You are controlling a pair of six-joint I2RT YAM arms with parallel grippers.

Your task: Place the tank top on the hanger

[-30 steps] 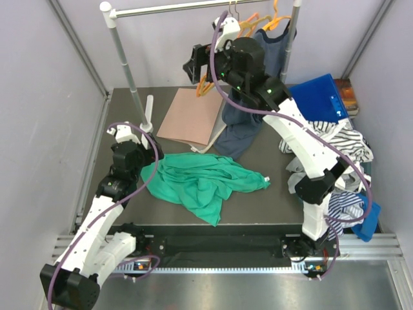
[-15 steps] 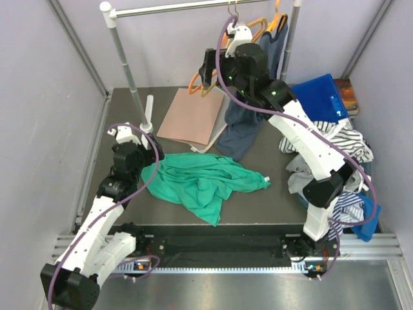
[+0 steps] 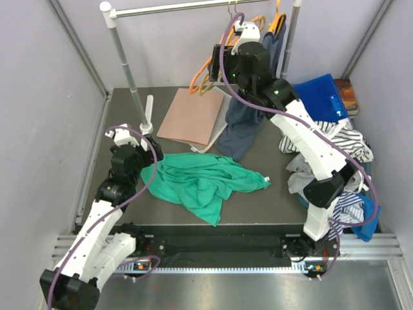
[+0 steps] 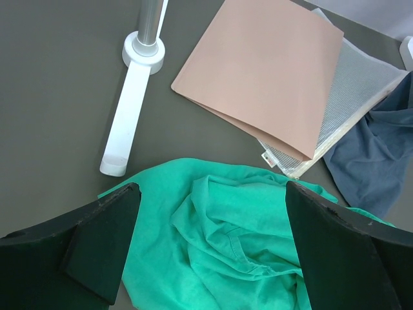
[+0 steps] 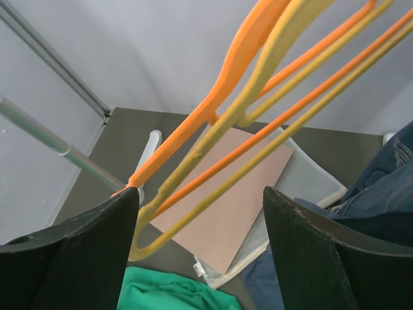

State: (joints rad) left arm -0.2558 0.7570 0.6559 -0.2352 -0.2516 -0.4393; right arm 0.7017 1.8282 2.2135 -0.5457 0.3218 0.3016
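The teal-green tank top [image 3: 200, 179] lies crumpled on the dark table, near the front; it also shows in the left wrist view [image 4: 226, 245]. My left gripper [image 3: 148, 157] hovers open over its left part, with the fabric well below the fingers [image 4: 213, 255] and nothing gripped. My right gripper [image 3: 215, 63] is raised high by the rail, open. In the right wrist view the pale yellow hanger [image 5: 190, 158] hangs tilted ahead of the open right gripper [image 5: 201, 252], beside a vivid orange hanger [image 5: 226, 71]. The fingers hold neither.
A brown folder [image 3: 190, 116] on a mesh pouch [image 4: 358, 84] lies at the back. A dark navy top [image 3: 240, 126] hangs to the table. Striped garments [image 3: 339, 148] and a blue bin [image 3: 319, 97] are at the right. The rack pole [image 3: 126, 61] and its white foot [image 4: 126, 110] stand at the back left.
My right gripper has lowered slightly and moved right, and the hangers have swung with it. My left gripper has shifted only slightly over the tank top.
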